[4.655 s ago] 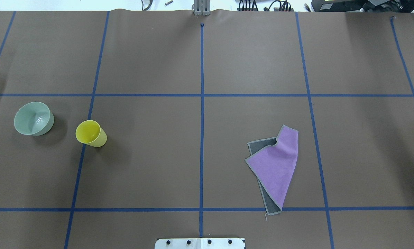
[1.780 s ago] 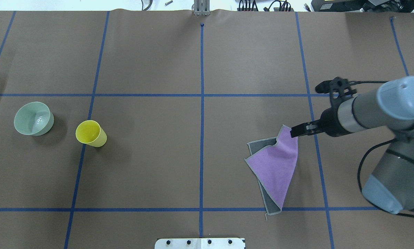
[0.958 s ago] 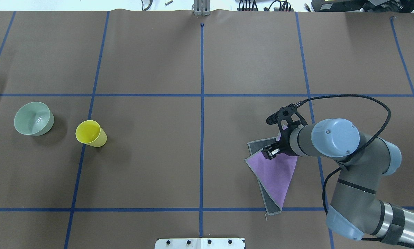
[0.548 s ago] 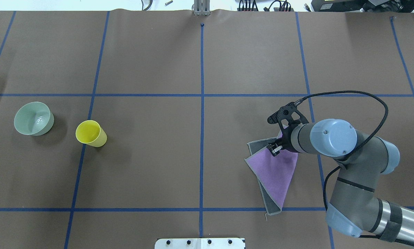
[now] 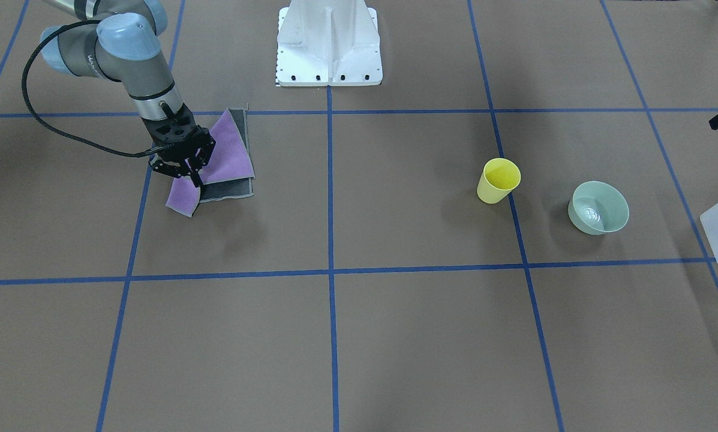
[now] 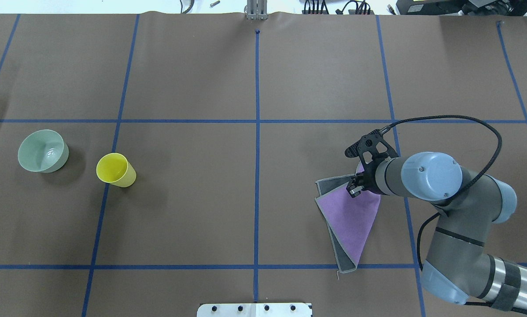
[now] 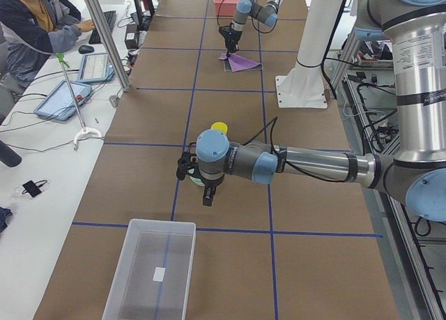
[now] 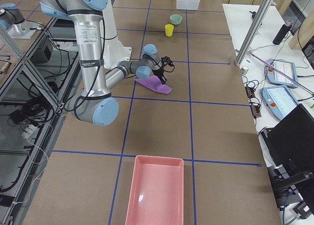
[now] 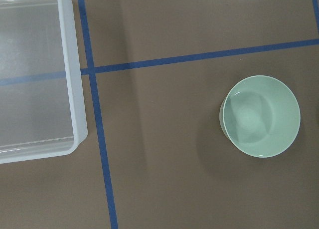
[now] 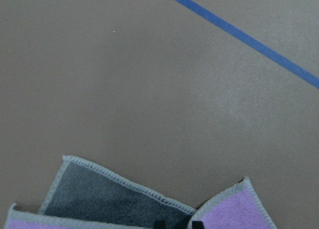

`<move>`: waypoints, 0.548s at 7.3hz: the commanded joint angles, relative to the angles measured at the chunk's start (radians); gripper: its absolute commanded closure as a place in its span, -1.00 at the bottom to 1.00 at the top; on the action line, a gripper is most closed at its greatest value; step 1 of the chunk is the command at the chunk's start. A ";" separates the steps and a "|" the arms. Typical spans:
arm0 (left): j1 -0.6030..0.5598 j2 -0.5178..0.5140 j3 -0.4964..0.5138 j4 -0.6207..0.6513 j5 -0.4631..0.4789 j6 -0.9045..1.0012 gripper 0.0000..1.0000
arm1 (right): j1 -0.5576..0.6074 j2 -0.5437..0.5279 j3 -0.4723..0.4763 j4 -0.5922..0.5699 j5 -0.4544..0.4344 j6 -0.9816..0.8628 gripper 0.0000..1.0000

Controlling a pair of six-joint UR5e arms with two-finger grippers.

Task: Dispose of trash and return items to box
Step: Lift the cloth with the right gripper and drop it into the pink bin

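The lilac and dark grey cloth (image 6: 351,220) lies rumpled on the table's right half; it also shows in the front view (image 5: 230,150) and the right wrist view (image 10: 99,199). My right gripper (image 6: 353,191) points down on its far edge, fingertips (image 10: 197,224) close together, pinching the fabric. The yellow cup (image 6: 115,170) and the mint bowl (image 6: 42,151) stand upright at the left. My left gripper (image 7: 207,194) hangs above the table near the bowl (image 9: 261,115) and the frosted box (image 9: 37,74); I cannot tell if it is open or shut.
A pink bin (image 8: 154,190) lies on the table past the robot's right end. The frosted box (image 7: 150,271) stands past the left end. The white robot base (image 5: 329,45) sits at the near middle edge. Operators' desks line the far side.
My right arm came in from the right and lowered onto the cloth. In the last half second it drew slightly right, and the cloth's left corner and far edge shifted with it.
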 commanded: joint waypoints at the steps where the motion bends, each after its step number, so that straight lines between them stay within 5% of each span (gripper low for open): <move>1: 0.000 0.000 -0.001 -0.001 -0.013 0.000 -0.96 | 0.065 -0.064 0.118 -0.020 0.055 -0.004 1.00; 4: 0.018 -0.026 0.033 -0.047 -0.010 -0.124 -0.96 | 0.596 -0.235 0.225 -0.084 0.496 -0.342 1.00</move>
